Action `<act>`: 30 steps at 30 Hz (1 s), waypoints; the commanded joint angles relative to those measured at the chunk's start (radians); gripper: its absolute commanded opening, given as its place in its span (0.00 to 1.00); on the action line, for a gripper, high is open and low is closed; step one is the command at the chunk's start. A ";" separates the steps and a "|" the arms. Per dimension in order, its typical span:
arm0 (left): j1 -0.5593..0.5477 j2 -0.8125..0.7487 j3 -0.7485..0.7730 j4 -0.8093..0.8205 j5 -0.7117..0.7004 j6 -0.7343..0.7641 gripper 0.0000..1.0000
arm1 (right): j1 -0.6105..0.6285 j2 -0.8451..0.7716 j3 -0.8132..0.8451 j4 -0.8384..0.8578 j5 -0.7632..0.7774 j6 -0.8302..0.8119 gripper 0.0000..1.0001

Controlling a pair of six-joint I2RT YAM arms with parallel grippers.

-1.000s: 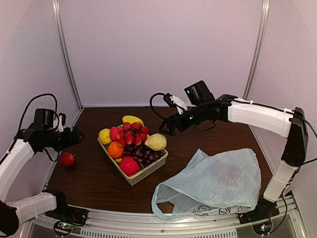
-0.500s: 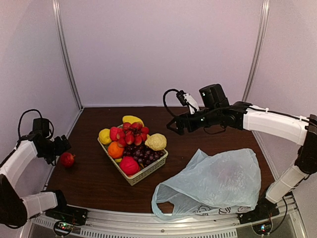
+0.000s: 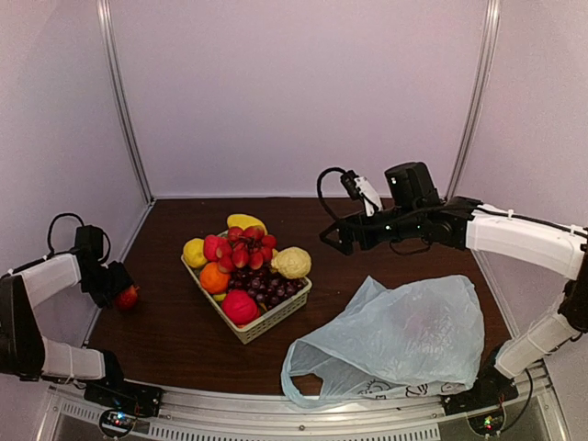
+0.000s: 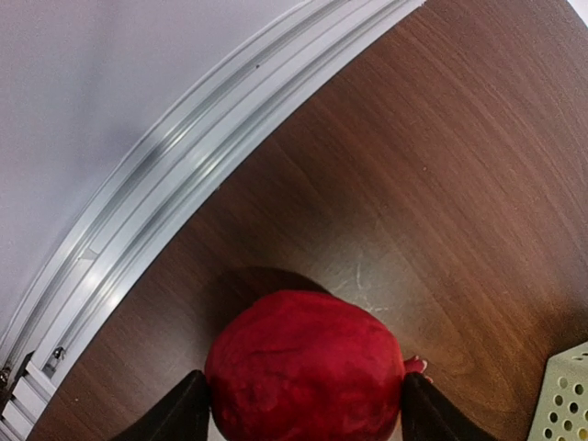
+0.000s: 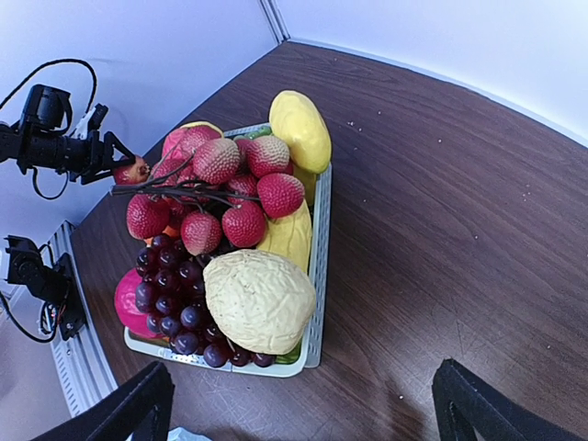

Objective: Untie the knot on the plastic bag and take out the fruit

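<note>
Top external view, nearest first: the plastic bag (image 3: pixel 404 340) lies slack and flattened at the near right of the table (image 3: pixel 175 340), with a handle loop (image 3: pixel 296 367) spread open toward the left. Dark print (image 3: pixel 386 390) runs low along its near edge, too small to read. No other writing can be made out.

At the left edge of the table, the left gripper (image 3: pixel 116 283) is down at a red fruit (image 3: pixel 128 296). In the left wrist view its two fingers (image 4: pixel 179 415) stand on either side of that fruit, touching its flanks, so the claw is closing around it while it rests on the wood.

Mid-table sits a pale basket (image 3: pixel 266 326) heaped with the fruit: a pink-red piece (image 3: pixel 241 308) at the near corner, dark grapes (image 3: pixel 266 285), an orange (image 3: pixel 213 276), a lumpy yellow lemon-like one (image 3: pixel 290 263), a cluster of red bumpy berries (image 3: pixel 241 250), and a smooth curved yellow one (image 3: pixel 246 221) at the far end.

Farther back, right of the basket, the right gripper (image 3: pixel 333 241) hovers above the table. The right wrist view shows its jaws spread wide with nothing between them.
</note>
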 commanded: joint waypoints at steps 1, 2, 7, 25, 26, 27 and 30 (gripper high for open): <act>0.007 -0.003 -0.043 0.067 -0.013 -0.022 0.67 | -0.010 -0.030 -0.017 0.024 0.002 0.019 0.99; 0.007 -0.007 -0.048 0.068 -0.018 -0.024 0.64 | -0.010 -0.032 -0.018 0.027 0.002 0.022 0.99; 0.008 -0.021 -0.062 0.066 -0.024 -0.011 0.56 | -0.012 -0.040 -0.023 0.034 -0.001 0.029 0.99; -0.253 -0.203 0.261 -0.091 0.334 0.181 0.43 | -0.131 -0.007 -0.114 0.007 0.265 0.136 0.99; -0.283 -0.204 0.294 -0.095 0.338 0.174 0.43 | -0.142 0.000 -0.111 -0.008 0.315 0.134 0.99; -0.305 -0.206 0.314 -0.096 0.347 0.168 0.43 | -0.158 0.010 -0.105 -0.019 0.348 0.130 0.99; -0.355 -0.212 0.363 -0.092 0.375 0.149 0.44 | -0.230 0.066 -0.087 -0.044 0.396 0.129 0.99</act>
